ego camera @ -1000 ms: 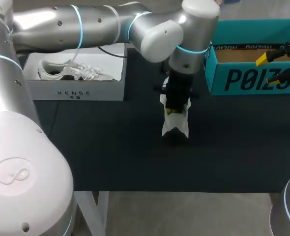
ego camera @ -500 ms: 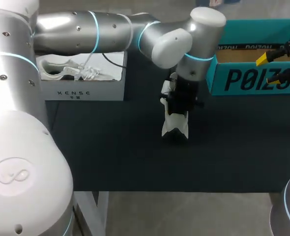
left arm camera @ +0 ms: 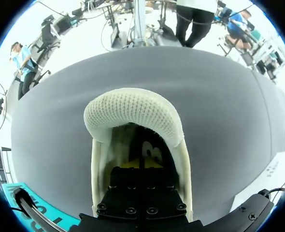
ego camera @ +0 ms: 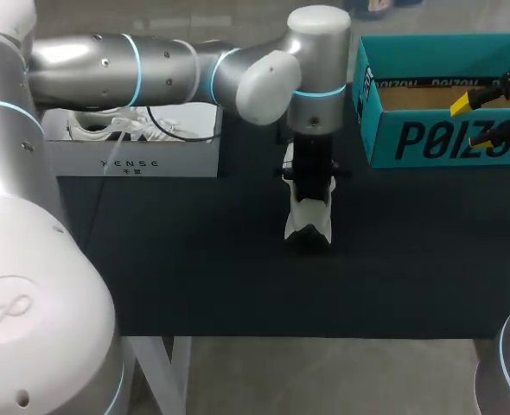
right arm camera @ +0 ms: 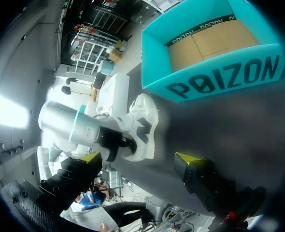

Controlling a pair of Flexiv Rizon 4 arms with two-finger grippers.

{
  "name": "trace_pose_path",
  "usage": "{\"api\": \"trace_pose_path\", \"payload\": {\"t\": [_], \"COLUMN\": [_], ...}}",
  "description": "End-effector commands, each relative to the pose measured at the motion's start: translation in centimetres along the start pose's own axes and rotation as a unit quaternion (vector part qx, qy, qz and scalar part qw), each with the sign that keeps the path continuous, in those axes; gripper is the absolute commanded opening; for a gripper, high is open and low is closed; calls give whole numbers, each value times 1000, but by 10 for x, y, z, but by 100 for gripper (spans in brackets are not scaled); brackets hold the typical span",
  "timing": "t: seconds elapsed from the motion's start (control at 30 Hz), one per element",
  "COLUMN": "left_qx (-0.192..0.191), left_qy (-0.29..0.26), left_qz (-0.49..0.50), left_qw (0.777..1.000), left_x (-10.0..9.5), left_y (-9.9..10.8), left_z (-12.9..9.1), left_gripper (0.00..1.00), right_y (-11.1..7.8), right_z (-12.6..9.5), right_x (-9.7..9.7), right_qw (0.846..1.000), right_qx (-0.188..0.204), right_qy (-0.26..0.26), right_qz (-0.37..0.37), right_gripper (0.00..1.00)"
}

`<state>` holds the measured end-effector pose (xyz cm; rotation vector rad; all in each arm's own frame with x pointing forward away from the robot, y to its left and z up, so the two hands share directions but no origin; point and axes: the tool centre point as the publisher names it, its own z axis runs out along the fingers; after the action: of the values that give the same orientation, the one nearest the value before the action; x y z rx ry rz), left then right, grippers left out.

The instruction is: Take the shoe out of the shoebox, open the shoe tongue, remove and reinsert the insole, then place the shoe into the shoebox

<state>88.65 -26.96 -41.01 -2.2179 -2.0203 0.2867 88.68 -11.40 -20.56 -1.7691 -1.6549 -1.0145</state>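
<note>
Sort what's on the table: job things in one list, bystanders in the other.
Job: shoe, on the table; teal box, empty; left gripper, down in the shoe; right gripper, open, at the teal box; white box.
Lying about: second shoe inside the white box.

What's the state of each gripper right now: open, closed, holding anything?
Left gripper: down inside the white shoe; closed.
Right gripper: open, holding nothing.
</note>
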Motion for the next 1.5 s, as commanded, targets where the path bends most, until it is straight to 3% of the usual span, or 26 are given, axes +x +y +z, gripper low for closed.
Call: {"api": "trace_pose_path", "payload": {"t": [0.03,0.5,0.63,0.77,1.17,1.5], "left_qx": [-3,-68,-56,-32,4,50], "left_qy": [-28,-21,-14,28,11,-20], "left_qz": [1,-5,-7,2,-8,13], "left_qw": [1000,997,998,999,1000,998], "left_x": [6,0,0,2,4,1], "left_y": [-2,30,27,16,8,-6], "left_z": [-5,-35,-39,-23,15,-21], "left_gripper": [0,0,0,0,0,0], "right_y": [0,0,0,0,0,0], "right_z": [0,0,0,0,0,0], "right_x": [0,0,0,0,0,0], "right_qw": [1000,1000,1000,1000,1000,1000], "right_qx": [0,0,0,0,0,0], "right_qy": [-1,-1,-1,-1,-1,-1], "right_qz": [1,1,1,1,1,1], "right_gripper": [100,100,100,100,100,100]}}
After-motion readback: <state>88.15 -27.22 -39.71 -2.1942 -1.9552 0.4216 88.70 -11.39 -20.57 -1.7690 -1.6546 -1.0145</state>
